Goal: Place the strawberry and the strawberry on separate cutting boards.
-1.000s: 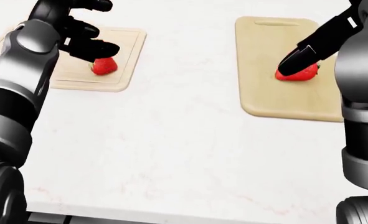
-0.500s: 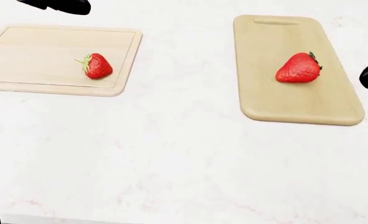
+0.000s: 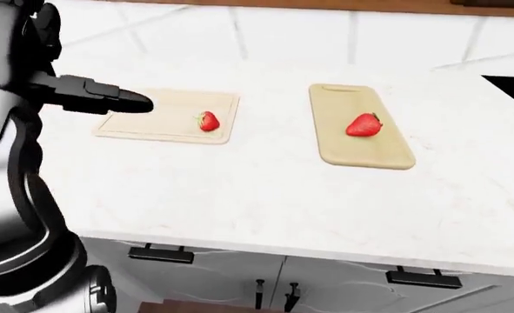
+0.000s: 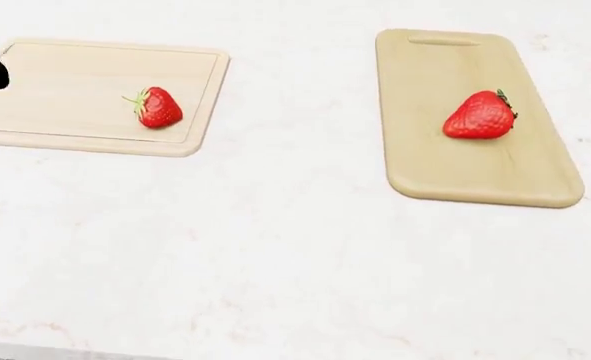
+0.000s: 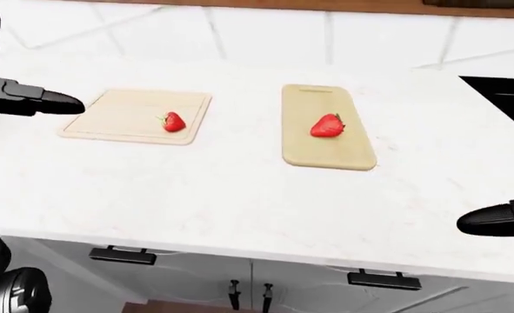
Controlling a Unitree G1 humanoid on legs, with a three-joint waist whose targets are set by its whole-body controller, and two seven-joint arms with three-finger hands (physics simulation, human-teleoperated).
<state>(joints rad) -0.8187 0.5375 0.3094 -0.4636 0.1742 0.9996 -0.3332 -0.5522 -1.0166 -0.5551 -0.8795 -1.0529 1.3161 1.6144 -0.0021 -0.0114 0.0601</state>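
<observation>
Small strawberry (image 4: 158, 107) sits on left cutting board (image 4: 65, 82), larger strawberry (image 4: 481, 115) on right cutting board (image 4: 515, 161), both on white worktop (image 4: 275, 247). Left hand (image 3: 100, 101) and right hand (image 5: 498, 219) hold nothing, clear of both boards; finger posture can't be told.

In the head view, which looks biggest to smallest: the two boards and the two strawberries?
1-2. left cutting board and right cutting board: too alike to rank.
3. right strawberry.
4. left strawberry.
</observation>
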